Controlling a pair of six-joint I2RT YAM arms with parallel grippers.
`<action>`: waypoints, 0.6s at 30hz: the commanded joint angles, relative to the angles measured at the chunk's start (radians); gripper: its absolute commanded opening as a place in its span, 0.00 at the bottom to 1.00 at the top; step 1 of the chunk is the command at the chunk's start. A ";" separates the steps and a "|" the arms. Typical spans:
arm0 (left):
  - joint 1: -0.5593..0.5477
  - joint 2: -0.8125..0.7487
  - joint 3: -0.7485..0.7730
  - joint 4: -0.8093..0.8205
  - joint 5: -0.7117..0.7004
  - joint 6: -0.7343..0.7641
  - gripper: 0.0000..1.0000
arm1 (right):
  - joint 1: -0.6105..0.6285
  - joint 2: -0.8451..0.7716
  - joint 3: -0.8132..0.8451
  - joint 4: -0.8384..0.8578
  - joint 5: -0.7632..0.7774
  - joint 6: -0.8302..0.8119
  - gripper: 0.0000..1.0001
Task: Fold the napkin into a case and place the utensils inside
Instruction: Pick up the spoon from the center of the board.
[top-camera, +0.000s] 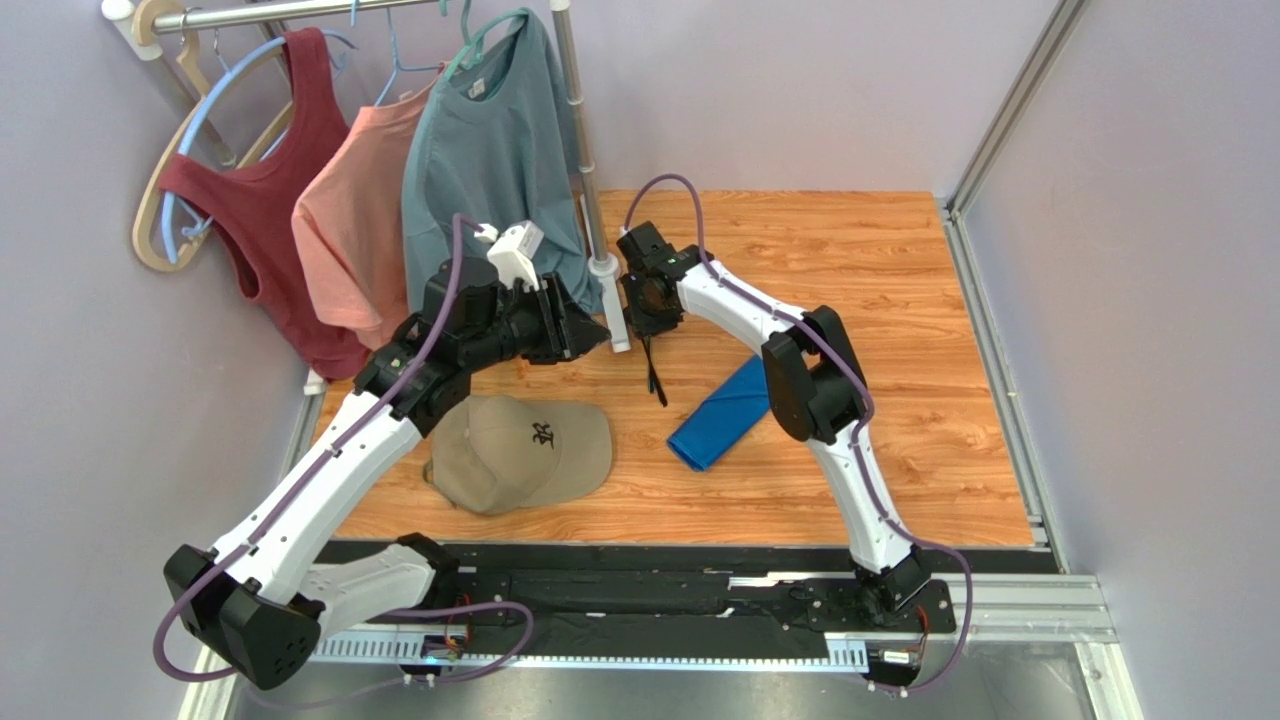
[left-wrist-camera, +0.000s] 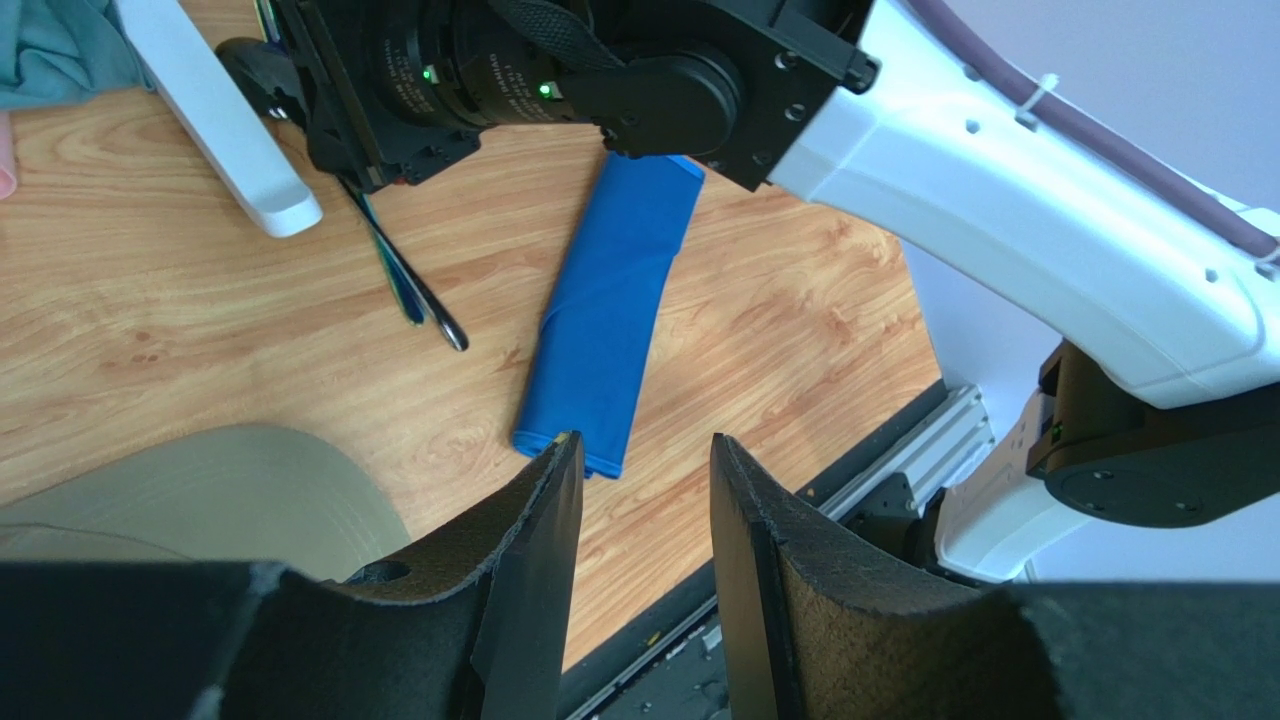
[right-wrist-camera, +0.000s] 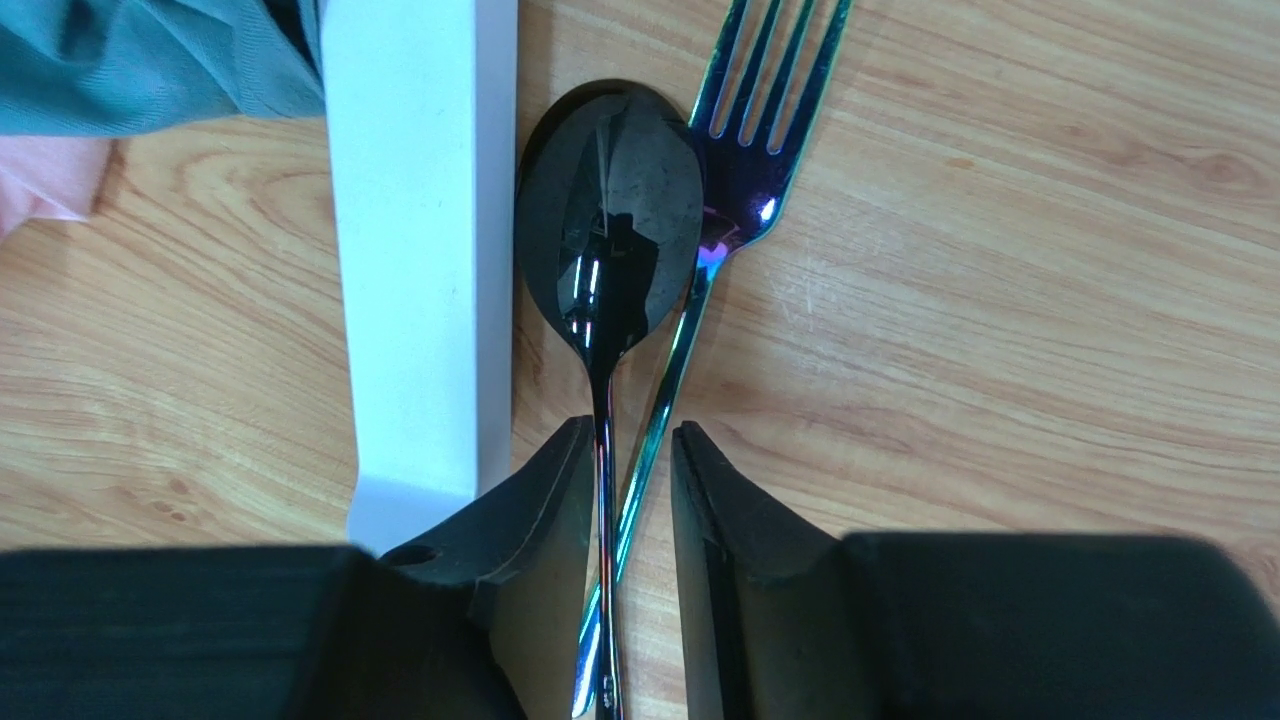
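Observation:
The napkin (top-camera: 729, 413) lies on the wooden table as a narrow, long blue case (left-wrist-camera: 613, 308), right of centre. The utensils (top-camera: 655, 368) lie side by side just left of it: a black-bowled spoon (right-wrist-camera: 609, 210) and a purplish-blue fork (right-wrist-camera: 766, 120), their handles crossing. My right gripper (right-wrist-camera: 631, 443) is down over these handles. Its jaws stand on either side of them, a gap still showing beside the fork handle. My left gripper (left-wrist-camera: 646, 450) hovers open and empty above the table, near the clothes rack's pole.
A white foot (right-wrist-camera: 418, 255) of the clothes rack lies right beside the spoon. A tan cap (top-camera: 519, 450) sits at the front left. A grey-teal T-shirt (top-camera: 489, 165) and two more tops hang at the back left. A metal rail runs along the table's near edge.

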 joint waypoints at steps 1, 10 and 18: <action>0.011 -0.032 0.019 0.010 0.020 0.000 0.45 | 0.011 0.036 0.063 -0.012 -0.010 -0.027 0.25; 0.017 -0.036 0.008 0.014 0.027 -0.003 0.45 | 0.028 0.071 0.093 -0.021 0.022 -0.029 0.13; 0.022 -0.039 0.003 0.010 0.030 -0.006 0.45 | 0.028 0.053 0.067 -0.041 0.097 -0.021 0.00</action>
